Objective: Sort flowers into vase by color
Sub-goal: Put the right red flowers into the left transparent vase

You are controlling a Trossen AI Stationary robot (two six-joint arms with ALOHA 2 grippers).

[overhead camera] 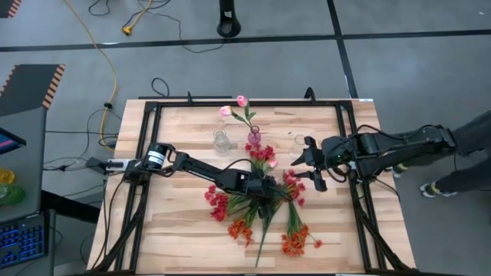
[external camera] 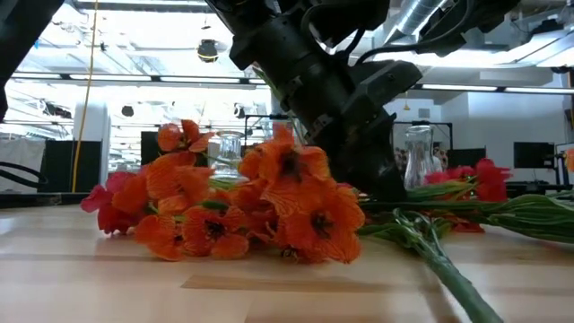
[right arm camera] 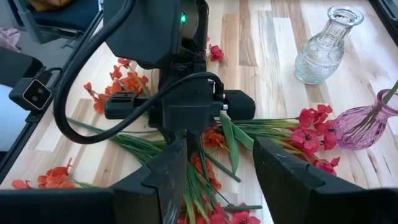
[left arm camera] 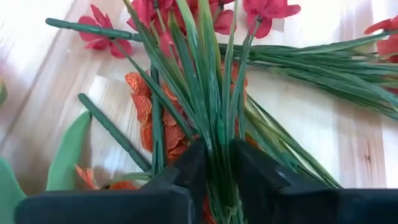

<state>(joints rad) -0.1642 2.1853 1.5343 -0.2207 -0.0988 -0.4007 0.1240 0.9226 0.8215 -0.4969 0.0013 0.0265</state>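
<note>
the left gripper [left arm camera: 217, 171] pinches a bundle of thin green flower stems [left arm camera: 214, 118], apparently red-blossomed, amid the red and orange flowers [overhead camera: 265, 211] heaped at mid-table, while the right gripper [overhead camera: 305, 163] hovers spread nearby beside the pink glass vase [overhead camera: 254, 139]; no writing legible.

Bright, even overhead light here; ceiling strip lights [external camera: 161, 79] glare white in the low view, orange blossoms [external camera: 269, 202] close up slightly soft, worktop [overhead camera: 176, 230] shadows faint.
</note>
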